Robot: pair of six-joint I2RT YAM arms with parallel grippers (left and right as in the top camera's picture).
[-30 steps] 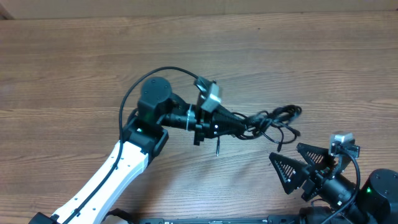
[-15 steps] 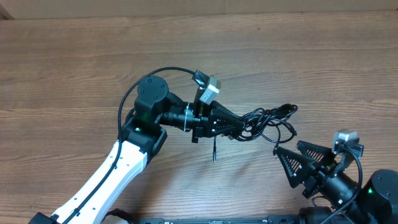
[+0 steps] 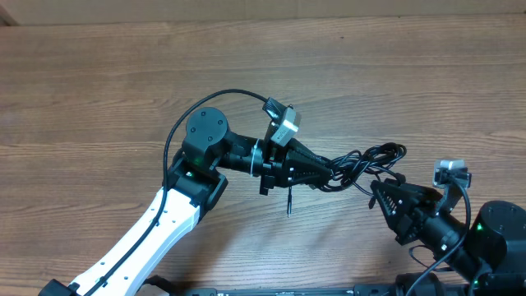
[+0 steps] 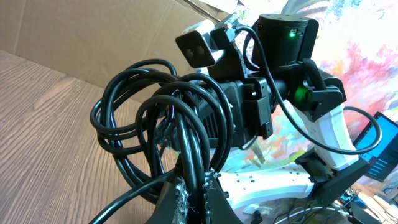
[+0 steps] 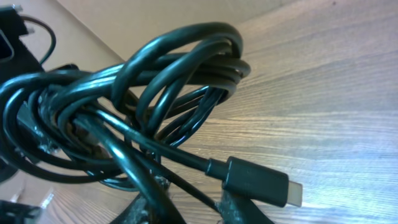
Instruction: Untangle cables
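Note:
A tangle of thin black cables (image 3: pixel 370 160) hangs high above the wooden table between my two grippers. My left gripper (image 3: pixel 329 171) is shut on the bundle's left end; in the left wrist view its pads (image 4: pixel 179 190) pinch several strands and the loops (image 4: pixel 168 112) rise above them. My right gripper (image 3: pixel 380 189) has its tips in the bundle's right side. In the right wrist view its jaws (image 5: pixel 193 205) stand narrowed but apart, with wood showing between them and strands crossing the gap. A plug (image 5: pixel 258 180) lies over its right finger. Another cable end (image 3: pixel 288 201) dangles below the left gripper.
A cardboard wall (image 3: pixel 246 10) borders the table's far edge. Bare wood (image 3: pixel 99 99) spreads to the left and back. The left arm's white link (image 3: pixel 156 230) runs to the front left. The right arm's base (image 3: pixel 493 238) sits at the front right corner.
My right gripper has moved slightly toward the table's far edge, into the bundle, and its jaws have narrowed from wide open. The left gripper and the cables shifted slightly right.

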